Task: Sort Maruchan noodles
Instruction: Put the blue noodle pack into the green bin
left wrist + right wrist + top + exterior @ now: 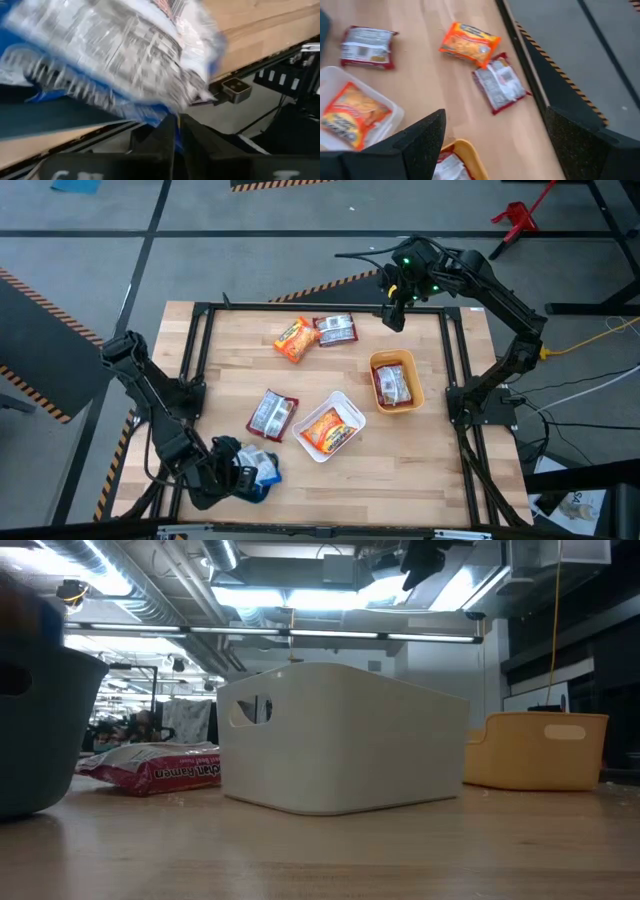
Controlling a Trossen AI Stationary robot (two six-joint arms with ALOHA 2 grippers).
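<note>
High view: left gripper [243, 477] folded low at near-left table corner, fingers pinched on blue noodle packet [262, 467]. Right gripper [393, 313] raised on extended arm over far edge, fingers spread, nothing held; just below and beside it, orange packet [293, 340] and dark red packet [335, 329] on bare wood.

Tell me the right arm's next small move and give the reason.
Probably lower the right gripper, which hangs open, toward the dark red packet at the table's far edge. That packet lies loose beside the orange packet, while the orange bin already holds a dark red one.
</note>
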